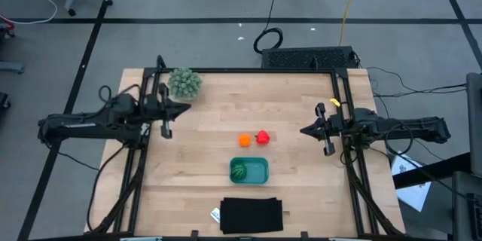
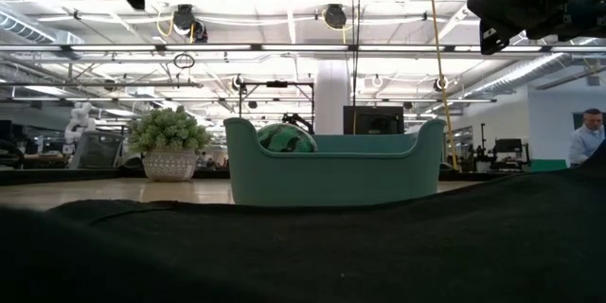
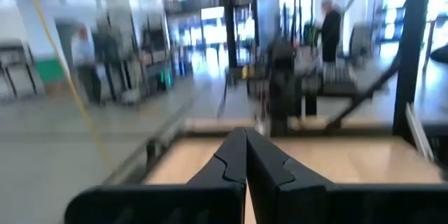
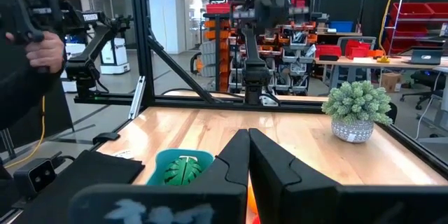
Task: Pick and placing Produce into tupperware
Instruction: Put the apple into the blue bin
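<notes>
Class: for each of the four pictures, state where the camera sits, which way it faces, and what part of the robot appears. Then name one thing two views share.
High view: overhead, straight down; both arms, left gripper, right gripper, both shut.
Low view: table height, level across teal container; arms enter from above.
Left wrist view: looks across the table to the room; own shut fingers.
Right wrist view: looks across the table at potted plant; own shut fingers.
Shared: striped green piece in the container, in the low and right wrist views.
</notes>
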Controlling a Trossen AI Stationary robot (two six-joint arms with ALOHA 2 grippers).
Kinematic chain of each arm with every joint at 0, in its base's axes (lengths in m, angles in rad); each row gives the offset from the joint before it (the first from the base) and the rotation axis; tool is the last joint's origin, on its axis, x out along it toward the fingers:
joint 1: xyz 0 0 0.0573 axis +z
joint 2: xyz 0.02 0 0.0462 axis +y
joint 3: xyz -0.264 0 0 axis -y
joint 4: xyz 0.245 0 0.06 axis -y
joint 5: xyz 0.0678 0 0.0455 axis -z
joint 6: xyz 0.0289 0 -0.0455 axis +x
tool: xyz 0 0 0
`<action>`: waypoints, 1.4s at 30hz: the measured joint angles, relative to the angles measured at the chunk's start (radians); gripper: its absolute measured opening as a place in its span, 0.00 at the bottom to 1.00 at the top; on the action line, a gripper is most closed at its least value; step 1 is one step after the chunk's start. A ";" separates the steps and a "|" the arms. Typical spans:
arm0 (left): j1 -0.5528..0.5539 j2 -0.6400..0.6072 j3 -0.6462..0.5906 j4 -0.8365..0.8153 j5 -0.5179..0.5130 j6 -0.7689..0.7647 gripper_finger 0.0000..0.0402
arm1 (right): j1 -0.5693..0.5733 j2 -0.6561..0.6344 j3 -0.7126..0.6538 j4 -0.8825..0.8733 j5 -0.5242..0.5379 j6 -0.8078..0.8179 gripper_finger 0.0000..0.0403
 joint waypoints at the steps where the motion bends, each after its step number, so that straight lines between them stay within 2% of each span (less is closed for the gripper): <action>1: -0.003 0.000 0.000 -0.019 -0.002 -0.002 0.00 | 0.000 0.000 0.000 0.000 0.000 0.000 0.00; 4: -0.025 0.000 0.000 -0.081 -0.029 0.000 0.00 | 0.000 0.000 0.000 0.000 0.000 0.000 0.00; 9: -0.081 0.010 -0.028 -0.129 -0.177 0.002 0.00 | 0.000 0.000 0.000 0.000 0.000 0.001 0.00; 16: -0.165 -0.048 -0.166 0.024 -0.220 0.095 0.00 | 0.000 0.000 0.000 0.000 0.000 0.001 0.00; 20: -0.157 -0.141 -0.187 0.027 -0.218 0.146 0.00 | 0.000 0.000 0.000 0.000 0.000 0.001 0.00; 24: -0.136 -0.225 -0.185 -0.028 -0.114 0.162 0.00 | 0.000 0.000 0.000 0.000 0.000 0.000 0.00; 26: -0.127 -0.248 -0.185 -0.069 -0.094 0.150 0.00 | 0.000 0.000 0.000 0.000 0.000 0.000 0.00; 31: -0.114 -0.262 -0.187 -0.152 -0.143 0.060 0.00 | 0.000 0.000 0.000 0.004 0.000 0.000 0.00; 35: -0.115 -0.258 -0.225 -0.135 -0.106 0.073 0.00 | 0.000 0.000 0.000 0.008 0.000 0.000 0.00; 42: -0.115 -0.262 -0.308 -0.032 -0.120 0.085 0.00 | 0.000 0.000 0.000 0.008 0.000 0.000 0.00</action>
